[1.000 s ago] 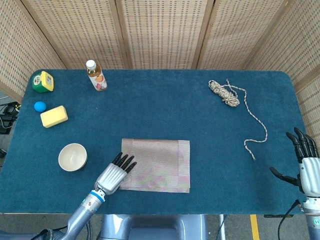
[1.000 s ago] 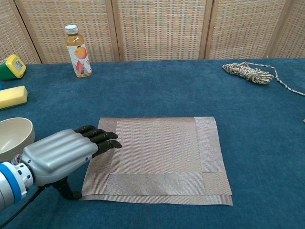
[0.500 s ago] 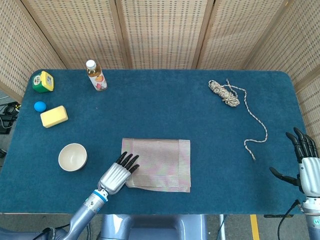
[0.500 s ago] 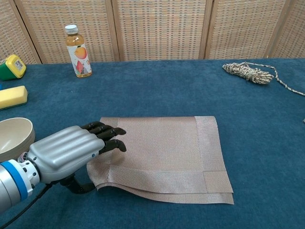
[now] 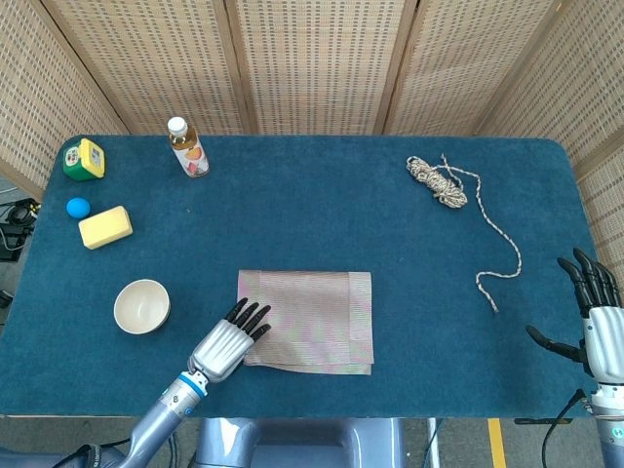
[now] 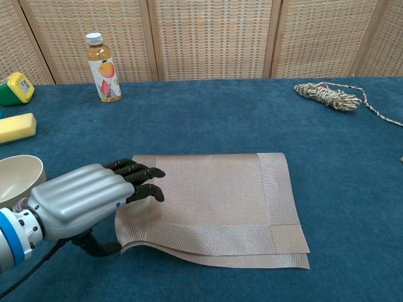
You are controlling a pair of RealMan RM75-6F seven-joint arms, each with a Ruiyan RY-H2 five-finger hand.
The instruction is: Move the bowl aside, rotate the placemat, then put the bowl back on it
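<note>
The woven beige placemat [image 5: 317, 307] [image 6: 220, 195] lies on the blue table near the front edge, its long side running left to right. My left hand [image 5: 229, 343] [image 6: 88, 201] pinches the mat's near-left corner, fingers on top and thumb underneath, and that corner is raised off the cloth. The cream bowl [image 5: 142, 306] [image 6: 16, 179] stands empty on the table, left of the mat and apart from it. My right hand [image 5: 593, 317] hovers at the table's far right edge with its fingers spread and nothing in it.
A juice bottle [image 5: 187, 146] [image 6: 102, 58] stands at the back left. A yellow sponge [image 5: 104, 226], a blue ball [image 5: 78, 207] and a green-yellow box [image 5: 84, 159] sit along the left side. A coiled rope [image 5: 439, 182] [image 6: 326, 94] trails across the back right.
My left hand went from lying flat on the mat's left edge to pinching its near-left corner. That corner has come up off the table. The right hand has not moved.
</note>
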